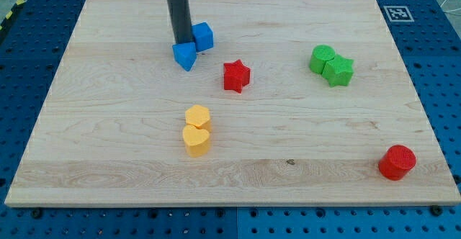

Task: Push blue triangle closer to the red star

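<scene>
The blue triangle (pixel 185 55) lies on the wooden board (pixel 130 124) at the upper left of centre. The red star (pixel 236 75) sits to its right and a little lower, a short gap apart. My tip (pixel 181 43) stands right at the triangle's top edge, touching or nearly touching it. A blue cube (pixel 203 36) sits just right of the rod, close against it.
A yellow hexagon (pixel 197 116) and a yellow heart (pixel 196 140) sit together below centre. Two green blocks (pixel 322 58) (pixel 338 71) touch at the upper right. A red cylinder (pixel 397 162) stands at the lower right near the board's edge.
</scene>
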Controlling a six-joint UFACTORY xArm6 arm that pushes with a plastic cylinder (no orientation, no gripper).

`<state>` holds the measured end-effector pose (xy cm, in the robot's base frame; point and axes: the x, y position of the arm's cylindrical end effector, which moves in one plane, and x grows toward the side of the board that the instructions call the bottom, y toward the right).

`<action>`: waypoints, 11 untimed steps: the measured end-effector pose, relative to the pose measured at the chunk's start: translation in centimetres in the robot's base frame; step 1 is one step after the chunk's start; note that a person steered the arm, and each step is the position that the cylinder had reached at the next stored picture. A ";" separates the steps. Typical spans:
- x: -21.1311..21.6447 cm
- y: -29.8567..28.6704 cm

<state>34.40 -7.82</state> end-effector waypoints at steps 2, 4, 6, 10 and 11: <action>1.7 -0.1; 1.7 -6.8; 1.7 -4.0; 4.4 -3.7; 4.4 -2.4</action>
<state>38.80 -10.25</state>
